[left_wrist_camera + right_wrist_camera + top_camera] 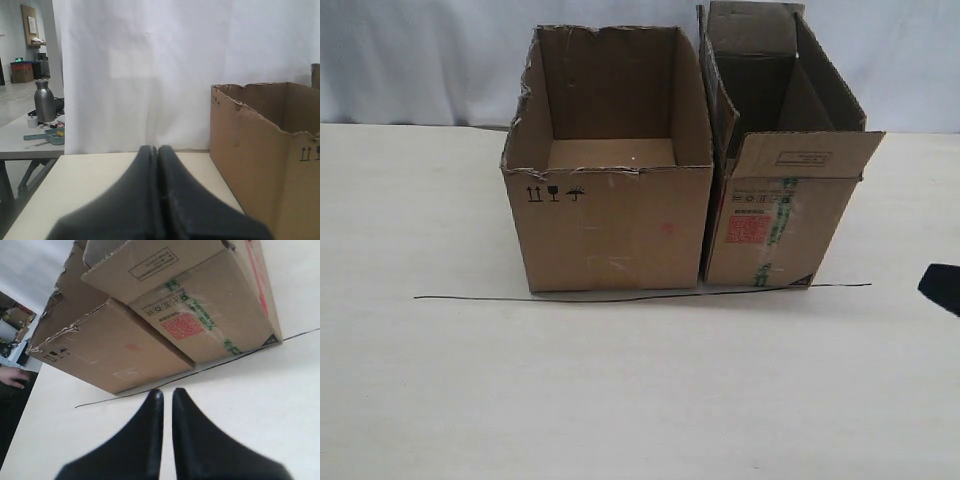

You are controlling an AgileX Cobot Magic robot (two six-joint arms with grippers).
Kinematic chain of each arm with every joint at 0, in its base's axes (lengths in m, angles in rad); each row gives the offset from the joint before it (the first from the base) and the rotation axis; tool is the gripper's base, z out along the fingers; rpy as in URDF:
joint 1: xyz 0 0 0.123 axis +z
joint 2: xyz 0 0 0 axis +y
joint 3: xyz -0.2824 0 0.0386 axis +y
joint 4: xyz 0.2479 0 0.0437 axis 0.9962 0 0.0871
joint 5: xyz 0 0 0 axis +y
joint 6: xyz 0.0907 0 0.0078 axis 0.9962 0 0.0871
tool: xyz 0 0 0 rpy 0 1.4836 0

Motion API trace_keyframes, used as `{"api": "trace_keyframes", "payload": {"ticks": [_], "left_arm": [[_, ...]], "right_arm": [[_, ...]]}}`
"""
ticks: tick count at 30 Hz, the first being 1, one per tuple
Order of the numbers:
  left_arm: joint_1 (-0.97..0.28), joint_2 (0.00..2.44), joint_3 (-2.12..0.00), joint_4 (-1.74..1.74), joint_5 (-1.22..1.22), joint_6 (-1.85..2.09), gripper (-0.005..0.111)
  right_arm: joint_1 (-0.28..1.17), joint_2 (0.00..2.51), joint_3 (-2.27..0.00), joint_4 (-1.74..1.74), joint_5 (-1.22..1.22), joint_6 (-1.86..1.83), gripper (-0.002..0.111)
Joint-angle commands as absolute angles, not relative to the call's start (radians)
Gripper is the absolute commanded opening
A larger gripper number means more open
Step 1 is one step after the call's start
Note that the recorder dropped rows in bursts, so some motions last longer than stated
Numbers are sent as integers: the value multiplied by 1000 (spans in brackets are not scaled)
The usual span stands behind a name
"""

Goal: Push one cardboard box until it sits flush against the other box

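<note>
The narrow cardboard box [770,220], with upright flaps, a red square label and green-printed tape, stands right of the wider torn-edged box [610,225] with black symbols. Their sides meet along a dark seam, and both fronts sit on a thin black line [640,295]. My right gripper [942,288] shows only as a dark tip at the right edge, apart from the narrow box. In the right wrist view it [167,392] is shut but for a thin slit, holding nothing, and faces the narrow box [210,315] and the wide box [115,350]. My left gripper [157,148] is shut, empty, beside the wide box [260,165].
A white curtain [420,60] hangs behind the pale table [620,400]. The left wrist view shows a second table off to one side with a steel bottle [45,101] and a teal tray [52,136]. A person's hand [12,376] rests beyond the table edge.
</note>
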State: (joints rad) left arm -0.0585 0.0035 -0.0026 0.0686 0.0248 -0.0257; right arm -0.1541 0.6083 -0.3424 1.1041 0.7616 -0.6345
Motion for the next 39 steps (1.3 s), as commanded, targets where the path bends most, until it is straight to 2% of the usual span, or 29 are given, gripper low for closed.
{"api": "trace_keyframes", "payload": {"ticks": [1, 5, 9, 12, 24, 26, 27, 29, 39], "left_arm": [[-58, 0, 0, 69, 15, -30, 0], [-58, 0, 0, 69, 15, -30, 0], [-58, 0, 0, 69, 15, -30, 0], [-58, 0, 0, 69, 15, -30, 0], [-58, 0, 0, 67, 15, -30, 0], [-58, 0, 0, 67, 15, -30, 0], [-58, 0, 0, 67, 15, -30, 0], [-58, 0, 0, 67, 15, -30, 0], [-58, 0, 0, 67, 15, -30, 0]], "right_arm": [[-137, 549, -336, 1057, 641, -654, 5], [-84, 355, -246, 1038, 286, -651, 5], [49, 117, -81, 1038, 78, -651, 5], [46, 3, 0, 1031, 55, -651, 5], [48, 0, 0, 925, 80, -695, 5], [48, 0, 0, 718, 105, -548, 5], [48, 0, 0, 364, 129, -167, 5], [48, 0, 0, 0, 163, 192, 5], [48, 0, 0, -9, 163, 110, 5]]}}
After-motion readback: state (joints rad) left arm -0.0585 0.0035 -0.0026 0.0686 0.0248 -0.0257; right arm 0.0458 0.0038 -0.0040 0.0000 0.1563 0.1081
